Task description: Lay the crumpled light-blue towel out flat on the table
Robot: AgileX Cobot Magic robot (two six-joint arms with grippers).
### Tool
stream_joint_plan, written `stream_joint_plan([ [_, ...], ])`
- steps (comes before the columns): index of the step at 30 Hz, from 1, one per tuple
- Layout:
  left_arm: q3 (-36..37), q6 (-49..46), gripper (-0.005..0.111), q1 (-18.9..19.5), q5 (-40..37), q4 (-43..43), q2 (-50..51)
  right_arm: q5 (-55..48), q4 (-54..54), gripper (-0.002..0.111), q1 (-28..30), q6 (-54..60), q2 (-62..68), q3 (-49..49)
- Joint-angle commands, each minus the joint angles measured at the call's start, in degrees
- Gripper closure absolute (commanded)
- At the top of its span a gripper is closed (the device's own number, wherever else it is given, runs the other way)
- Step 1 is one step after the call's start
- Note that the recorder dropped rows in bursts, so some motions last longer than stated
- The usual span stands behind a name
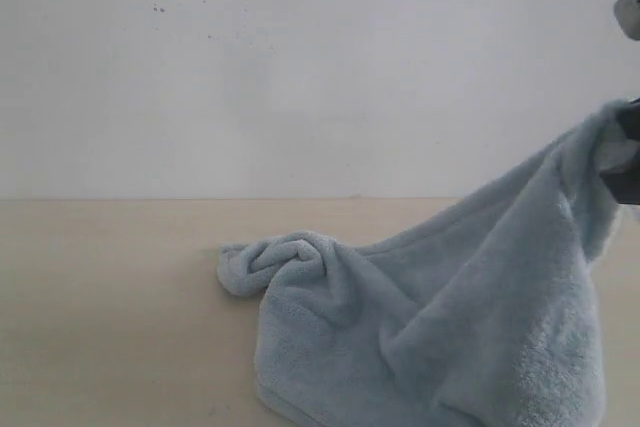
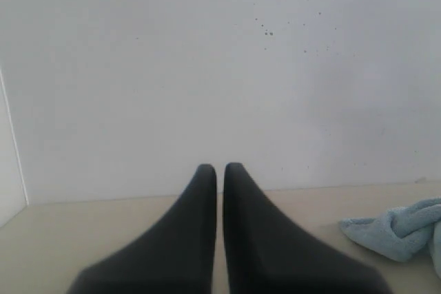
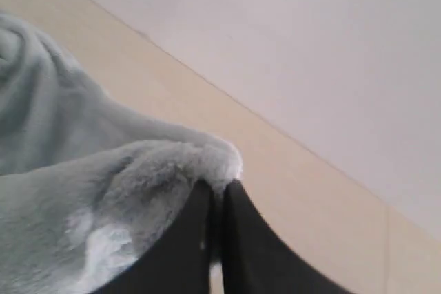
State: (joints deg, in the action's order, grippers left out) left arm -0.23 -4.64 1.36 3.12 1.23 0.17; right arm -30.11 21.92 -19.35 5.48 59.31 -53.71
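The light-blue towel (image 1: 440,317) lies partly bunched on the beige table (image 1: 110,297), with a rolled lump at its left end (image 1: 280,257). Its right part is lifted off the table toward the right edge of the exterior view, where my right gripper (image 1: 622,152) holds it up. In the right wrist view the right gripper (image 3: 218,185) is shut on a towel edge (image 3: 165,170). The left gripper (image 2: 220,167) is shut with nothing in it, above the table and well away from the towel's rolled end (image 2: 396,232). It does not show in the exterior view.
An off-white wall (image 1: 300,67) stands behind the table. Bare table surface (image 1: 100,347) stretches left of the towel.
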Motion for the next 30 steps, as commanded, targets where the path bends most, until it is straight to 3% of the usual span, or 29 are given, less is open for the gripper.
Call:
stream_joint_plan([
  [1,0.2,0.3,0.103,0.3,0.0,0.5,-0.2,-7.2,19.6,0.108,0.5,-16.3,0.1,-0.5],
  [6,0.2,0.3,0.103,0.3,0.0,0.5,-0.2,-15.8,32.1,0.108,0.5,-27.3,0.1,-0.5],
  [8,0.2,0.3,0.103,0.3,0.0,0.5,-0.2,-16.5,32.1,0.108,0.5,-28.3,-0.1,-0.5],
  [17,0.2,0.3,0.103,0.3,0.0,0.5,-0.2,-14.4,-0.5,0.108,-0.7,-5.9,2.2,0.6],
  [30,0.2,0.3,0.103,0.1,0.1,0.5,-0.2,-12.4,-2.9,0.108,-0.7,-7.2,4.6,5.1],
])
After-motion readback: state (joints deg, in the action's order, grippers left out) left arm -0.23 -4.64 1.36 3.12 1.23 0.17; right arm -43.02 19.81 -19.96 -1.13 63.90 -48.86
